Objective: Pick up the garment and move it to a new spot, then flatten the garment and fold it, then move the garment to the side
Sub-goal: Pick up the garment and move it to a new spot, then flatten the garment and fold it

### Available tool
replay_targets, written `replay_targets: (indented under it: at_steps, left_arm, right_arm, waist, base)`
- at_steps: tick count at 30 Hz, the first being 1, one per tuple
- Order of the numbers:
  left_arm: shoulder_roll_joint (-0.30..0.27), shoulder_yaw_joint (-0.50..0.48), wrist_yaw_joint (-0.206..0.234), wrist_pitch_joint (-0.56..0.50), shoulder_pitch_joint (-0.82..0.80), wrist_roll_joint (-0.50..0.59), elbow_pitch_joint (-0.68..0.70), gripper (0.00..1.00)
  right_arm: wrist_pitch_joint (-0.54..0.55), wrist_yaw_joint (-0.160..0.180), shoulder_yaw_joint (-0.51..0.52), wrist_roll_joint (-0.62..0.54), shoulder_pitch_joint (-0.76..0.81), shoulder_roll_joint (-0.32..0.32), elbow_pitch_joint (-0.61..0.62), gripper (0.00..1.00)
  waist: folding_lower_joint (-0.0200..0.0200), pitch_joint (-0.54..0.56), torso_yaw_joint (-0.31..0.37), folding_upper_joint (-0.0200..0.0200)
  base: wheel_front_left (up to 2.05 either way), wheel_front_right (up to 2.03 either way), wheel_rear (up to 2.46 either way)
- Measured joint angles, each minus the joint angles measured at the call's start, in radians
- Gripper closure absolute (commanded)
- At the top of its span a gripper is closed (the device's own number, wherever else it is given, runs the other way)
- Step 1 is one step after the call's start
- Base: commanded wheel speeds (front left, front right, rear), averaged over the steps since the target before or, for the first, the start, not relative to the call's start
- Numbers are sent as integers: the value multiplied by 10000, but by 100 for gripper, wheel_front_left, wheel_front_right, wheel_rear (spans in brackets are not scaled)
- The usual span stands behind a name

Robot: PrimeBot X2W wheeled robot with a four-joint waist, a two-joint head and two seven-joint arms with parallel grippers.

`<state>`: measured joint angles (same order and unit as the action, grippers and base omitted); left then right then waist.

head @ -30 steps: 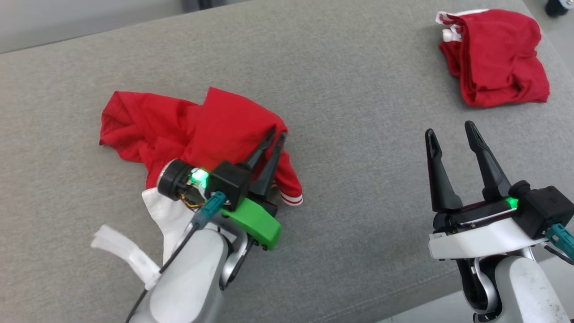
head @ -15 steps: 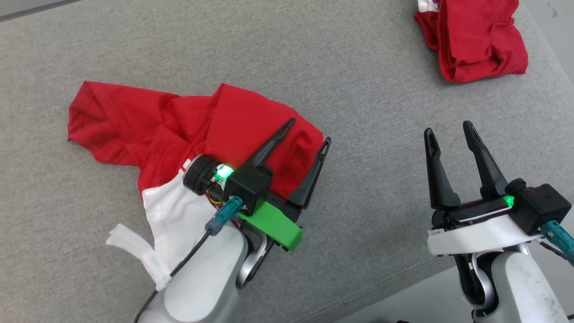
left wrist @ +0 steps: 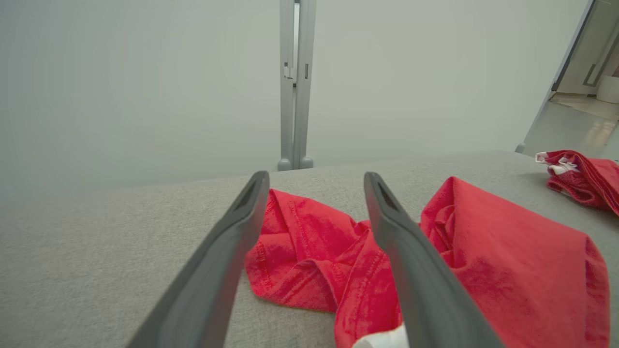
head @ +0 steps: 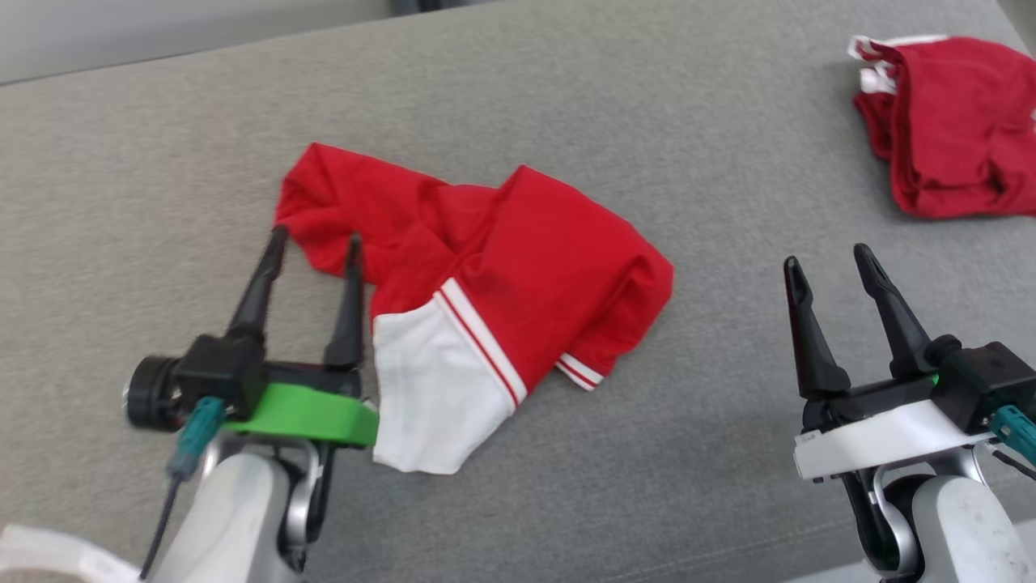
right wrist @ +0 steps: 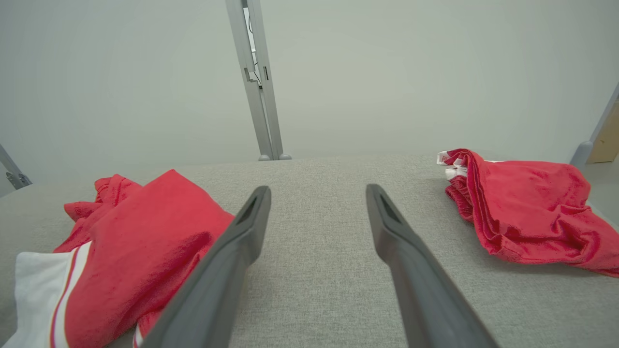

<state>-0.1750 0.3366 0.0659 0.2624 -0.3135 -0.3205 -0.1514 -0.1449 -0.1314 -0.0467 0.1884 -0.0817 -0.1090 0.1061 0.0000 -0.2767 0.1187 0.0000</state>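
The crumpled red garment [head: 518,267], with a white striped panel [head: 429,389], lies loose in the middle of the grey fabric surface [head: 566,89]. My left gripper [head: 316,239] stands open just left of it, nothing between its fingers, its right finger beside the garment's left fold. The left wrist view has that gripper [left wrist: 314,176] open with the red cloth [left wrist: 300,256] lying beyond and between the fingers. My right gripper [head: 825,257] is open and empty, well right of the garment. In the right wrist view the garment [right wrist: 145,232] lies left of the open right gripper [right wrist: 316,188].
A second red garment [head: 955,121], folded up, lies at the far right corner, also seen as the red bundle [right wrist: 527,208] at right. The surface's front edge runs near my right arm. A pale wall and a grey post [left wrist: 295,82] stand behind.
My left gripper, shut on the garment a second ago, opened, let it go and drew back to the left. The head camera shifted. The right gripper stayed open.
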Motion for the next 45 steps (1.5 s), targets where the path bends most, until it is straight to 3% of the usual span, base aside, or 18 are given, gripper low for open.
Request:
replay_targets:
  at_steps: [7,23,45]
  left_arm:
    - [-424,-1108,255,4,1195,-267,157,0]
    - [-326,-1310,46,17,2674,-201,40,0]
    - [-111,-1601,-92,17,2739,61,123,0]
  right_arm:
    - [219,0,29,-44,346,-6,-90,0]
    - [581,0,75,-77,1499,35,59,0]
    - [748,0,-75,-56,1557,-23,259,0]
  waist:
    - [0,822,-774,0]
    - [0,2259,-995,0]
    - [0,2154,-1007,0]
  base:
    - [0,0,0]
    - [0,0,0]
    - [0,0,0]
